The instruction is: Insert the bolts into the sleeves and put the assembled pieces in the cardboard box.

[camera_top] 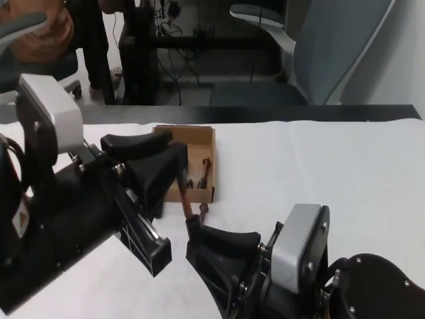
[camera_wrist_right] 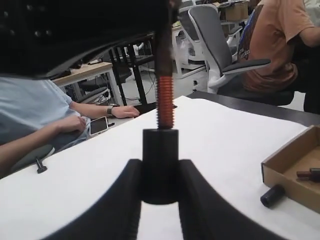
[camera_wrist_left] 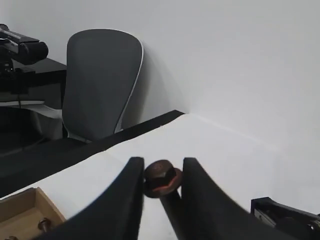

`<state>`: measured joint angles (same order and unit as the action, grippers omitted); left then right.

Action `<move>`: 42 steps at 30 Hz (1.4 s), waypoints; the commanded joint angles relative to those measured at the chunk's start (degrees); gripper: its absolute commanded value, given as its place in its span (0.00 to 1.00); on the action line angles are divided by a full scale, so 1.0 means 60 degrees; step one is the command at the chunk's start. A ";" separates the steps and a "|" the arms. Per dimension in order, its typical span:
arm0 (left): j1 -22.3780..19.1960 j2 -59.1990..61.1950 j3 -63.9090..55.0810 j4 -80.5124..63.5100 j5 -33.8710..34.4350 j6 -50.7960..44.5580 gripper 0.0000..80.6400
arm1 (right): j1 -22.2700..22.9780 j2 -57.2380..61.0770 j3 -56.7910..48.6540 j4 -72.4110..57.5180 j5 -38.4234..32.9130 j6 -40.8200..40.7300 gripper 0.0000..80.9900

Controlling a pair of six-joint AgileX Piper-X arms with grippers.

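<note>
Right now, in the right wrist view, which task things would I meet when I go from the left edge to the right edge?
Black cylindrical sleeve clamped in the right gripper → brown cardboard box.

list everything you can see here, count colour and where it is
bolt: 1, rusty brown, in left pincer, tip at the mouth of the sleeve
sleeve: 1, black, in right pincer
cardboard box: 1, brown, on bench beyond both pincers
assembled pieces: at least 2, brown and dark, inside box
loose sleeve: 1, black, on bench beside box
bench: 1, white
office chairs: at least 2, grey, behind bench
left pincer: 1, black, shut on bolt
right pincer: 1, black, shut on sleeve
</note>
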<state>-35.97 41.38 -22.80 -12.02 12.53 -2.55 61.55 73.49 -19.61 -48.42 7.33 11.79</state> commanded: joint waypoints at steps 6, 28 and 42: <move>-0.0036 -0.0041 -0.0001 0.0055 -0.0009 -0.0219 0.02 | 0.0024 -0.0010 -0.0062 -0.0472 -0.0180 0.0146 0.01; -0.0036 -0.0041 -0.0001 0.1116 0.0728 -0.0550 0.02 | 0.0024 -0.0010 -0.0062 -0.0371 0.0086 -0.0077 0.01; -0.0036 -0.0041 -0.0001 0.1301 0.0523 -0.0573 0.87 | 0.0024 -0.0010 -0.0062 -0.0172 0.0680 -0.0032 0.01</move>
<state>-36.05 41.24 -22.80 -2.97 17.48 -5.96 61.73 73.56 -19.48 -49.32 9.27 11.69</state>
